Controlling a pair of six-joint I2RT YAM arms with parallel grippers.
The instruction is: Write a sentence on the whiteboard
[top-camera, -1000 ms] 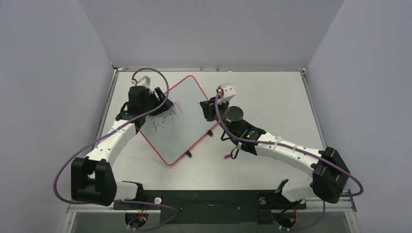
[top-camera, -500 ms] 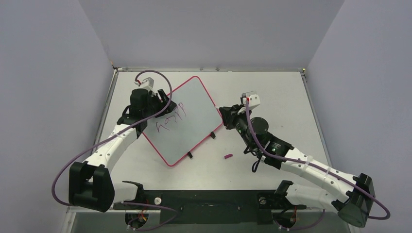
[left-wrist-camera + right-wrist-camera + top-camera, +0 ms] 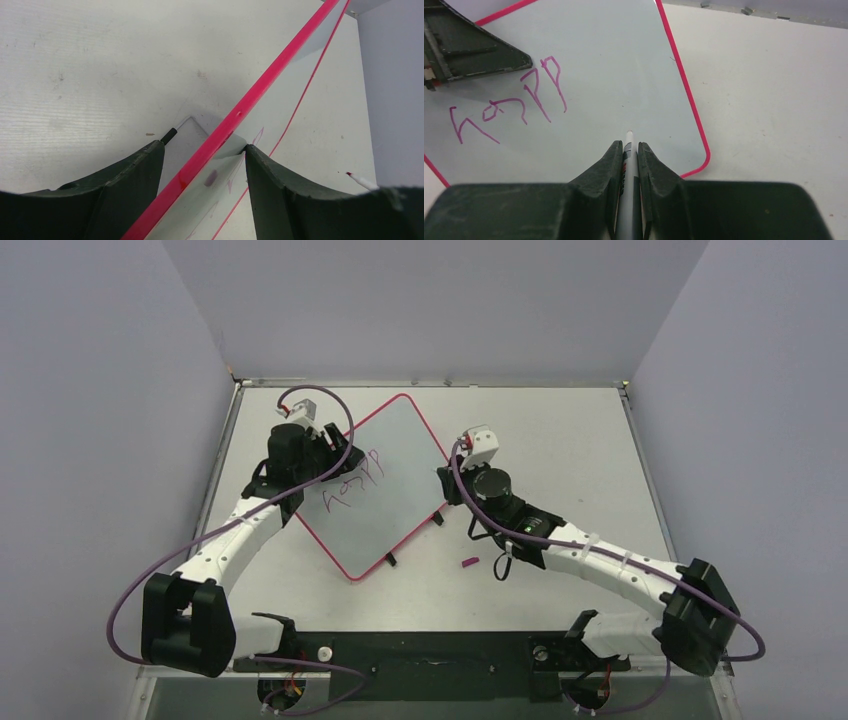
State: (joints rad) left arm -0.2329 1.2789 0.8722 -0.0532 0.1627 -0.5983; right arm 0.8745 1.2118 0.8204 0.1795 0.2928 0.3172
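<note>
left gripper [image 3: 203,145] – jaws astride whiteboard [image 3: 390,480] edge, grip unclear | right gripper [image 3: 630,146] – clamped on marker [image 3: 629,157]

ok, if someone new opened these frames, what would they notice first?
The red-framed whiteboard lies diagonally, left of table centre, with purple writing reading "happ" near its left side. The right gripper is shut on a marker pointed at the board, while the left gripper straddles the board's frame.

Whiteboard [image 3: 390,490] on table [image 3: 560,430], left of centre; cap [image 3: 469,563] near its right.
</note>
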